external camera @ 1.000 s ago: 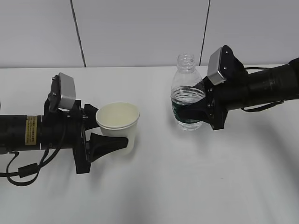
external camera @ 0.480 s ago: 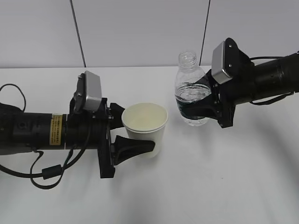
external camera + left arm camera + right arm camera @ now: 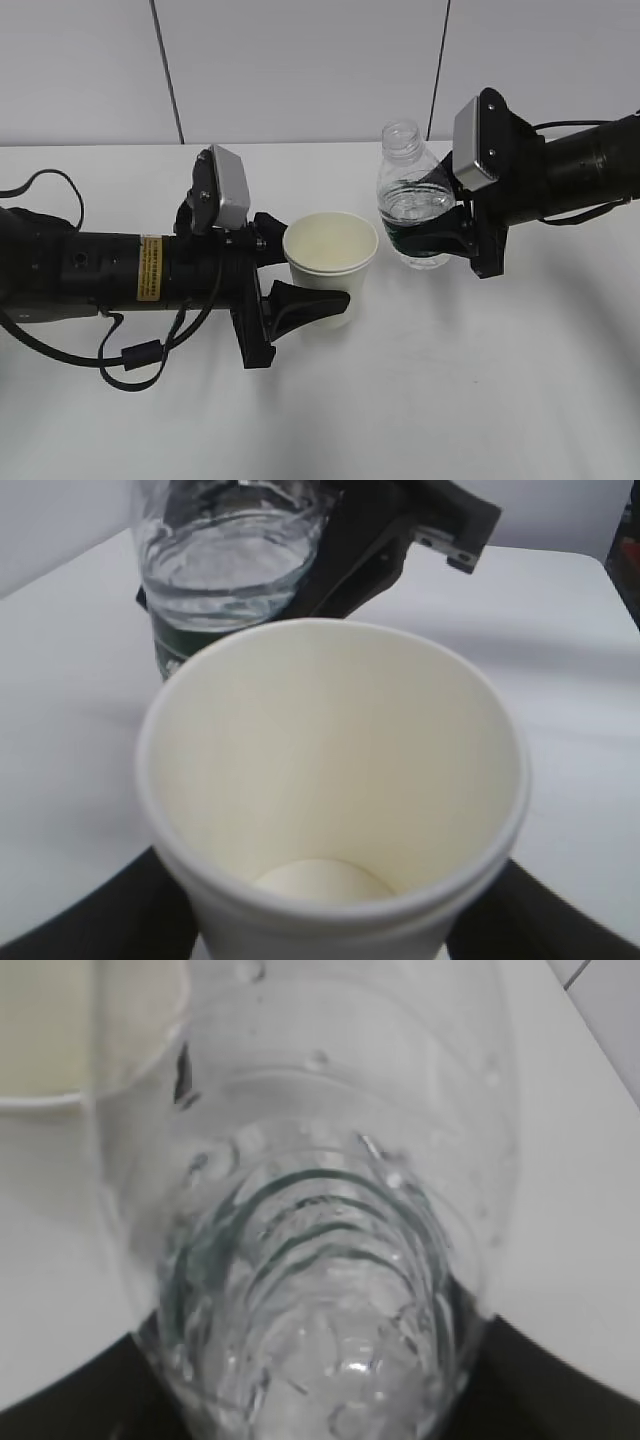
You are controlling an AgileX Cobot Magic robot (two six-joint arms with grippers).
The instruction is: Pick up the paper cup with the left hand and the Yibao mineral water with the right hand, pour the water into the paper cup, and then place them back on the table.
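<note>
The white paper cup [image 3: 330, 262] stands upright between the fingers of my left gripper [image 3: 318, 266], which is shut on its wall. Its cream inside looks dry [image 3: 330, 780]. Just to its right is the capless Yibao mineral water bottle [image 3: 412, 205], leaning slightly towards the cup, with my right gripper [image 3: 410, 215] shut on its green label band. Water fills it to about the shoulder [image 3: 225, 570]. In the right wrist view the bottle [image 3: 320, 1260] fills the space between the black fingers [image 3: 560, 1390], and the cup rim [image 3: 60, 1030] shows at top left. I cannot tell whether either base touches the table.
The white table [image 3: 450, 390] stretches open in front and to the right. A grey panelled wall [image 3: 300, 70] closes the back. A black cable [image 3: 130, 360] loops under the left arm.
My left arm has carried the cup to the right, up next to the bottle. The right gripper has shifted the bottle slightly right and up. Both grips are unchanged.
</note>
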